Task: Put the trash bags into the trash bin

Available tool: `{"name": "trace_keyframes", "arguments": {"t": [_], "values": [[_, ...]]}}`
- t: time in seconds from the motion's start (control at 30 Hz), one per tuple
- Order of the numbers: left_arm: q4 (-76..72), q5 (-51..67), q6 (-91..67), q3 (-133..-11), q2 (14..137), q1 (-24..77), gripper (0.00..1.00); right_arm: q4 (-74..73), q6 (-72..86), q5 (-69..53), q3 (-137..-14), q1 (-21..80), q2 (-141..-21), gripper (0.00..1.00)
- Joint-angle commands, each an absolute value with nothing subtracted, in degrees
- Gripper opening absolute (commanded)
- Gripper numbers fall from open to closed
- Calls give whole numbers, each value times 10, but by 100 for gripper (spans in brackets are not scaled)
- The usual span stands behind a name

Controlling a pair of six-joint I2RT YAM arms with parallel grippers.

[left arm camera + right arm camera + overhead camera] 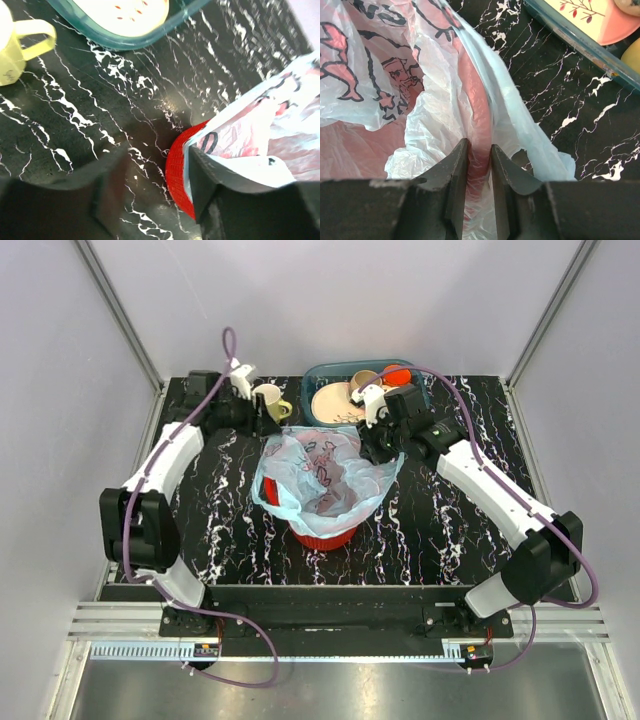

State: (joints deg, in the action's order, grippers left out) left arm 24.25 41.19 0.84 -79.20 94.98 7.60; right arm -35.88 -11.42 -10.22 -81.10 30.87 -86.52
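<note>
Overhead view: a round red mesh trash bin (322,533) stands at the centre of a black marbled table (450,530). A thin light-blue trash bag (325,478) with pink and dark cartoon prints is spread across the bin's mouth. It sags into the opening and spills past the rim on most sides.

The left gripper (268,428) sits at the bag's upper left edge, just below a pale yellow mug (268,400). The right gripper (372,450) is on the bag's upper right edge. A teal tray (318,373) at the top of the frame holds a plate (333,402) and cups.

The overhead view does not show how the jaws stand; the wrist cameras do. In the left wrist view, the left gripper (157,155) has its fingers spread wide. The bin's red rim (176,167) shows in the gap, and the bag's edge (260,130) lies against the finger at lower right. That gripper clamps nothing. The mug (15,47) is at upper left and the tray's corner (125,41) runs along the top.

In the right wrist view, the right gripper (479,155) is almost closed, pinching a vertical fold of the bag (395,75) between its two dark fingers (454,185). The bag's printed inside fills the left of the frame, tinted pink. The tray (580,42) and plate (592,15) cross the upper right corner.
</note>
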Motion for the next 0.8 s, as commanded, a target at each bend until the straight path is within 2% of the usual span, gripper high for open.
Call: {"name": "trace_keyframes", "arguments": {"t": [0.0,0.13,0.23,0.27,0.4,0.57,0.77], "values": [[208,472,-61,-832,882,26,56,-380,-82,-81,-814,311,-838,31],[222,496,-104,-805,811,-43,64,-383,-67,-86,-819,311,-828,46],[266,521,-132,-760,753,-85,68,-386,-58,-96,-828,311,-819,49],[275,534,-139,-743,724,-94,75,-388,-60,-97,-831,311,-816,50],[300,598,-181,-644,638,-106,83,-396,-62,-105,-846,309,-814,53],[335,595,-188,-551,555,-104,84,-395,-62,-127,-853,310,-803,57],[378,589,-168,-516,550,-92,80,-400,-59,-121,-908,309,-808,59]]}}
